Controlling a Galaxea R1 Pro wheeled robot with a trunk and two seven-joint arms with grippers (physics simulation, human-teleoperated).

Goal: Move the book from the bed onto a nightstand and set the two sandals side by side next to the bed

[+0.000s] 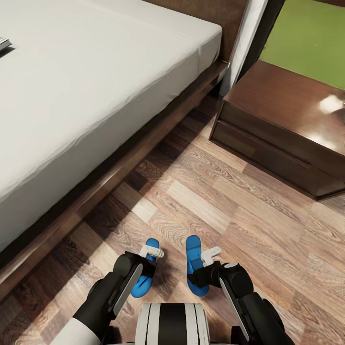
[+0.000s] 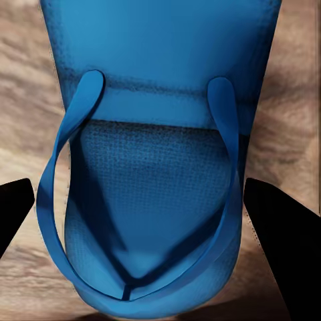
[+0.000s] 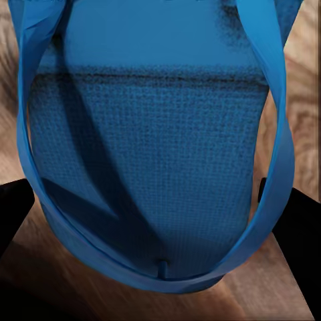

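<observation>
Filling the upper left of the head frame, the bed (image 1: 86, 86) shows its plain off-white mattress over a dark wooden frame that runs diagonally down toward the lower left. At the left edge of that frame, on the mattress, a small thin object (image 1: 4, 44) is cut off by the border; it may be the book, but too little shows to be sure. At the upper right stands the nightstand (image 1: 282, 129), glossy reddish-brown, its flat top bare apart from glare. The wood-plank floor (image 1: 215, 201) spreads between bed and nightstand.

Low in the centre of the frame lie the two blue sandals, near each other with a strip of floor between them, their long axes pointing roughly up the frame, nearly parallel. The left sandal (image 1: 146, 273) sits directly beneath the left claw (image 1: 154, 251); the right sandal (image 1: 194, 266) lies under the right claw (image 1: 213, 254). Each arm is nearest its own sandal.

In each wrist view the dark fingers stand spread apart on either side of a sandal's toe end, the thong strap between them. Whether the fingers touch the soles cannot be told. So it stays open whether the sandals are still held or already placed; the book remains.
</observation>
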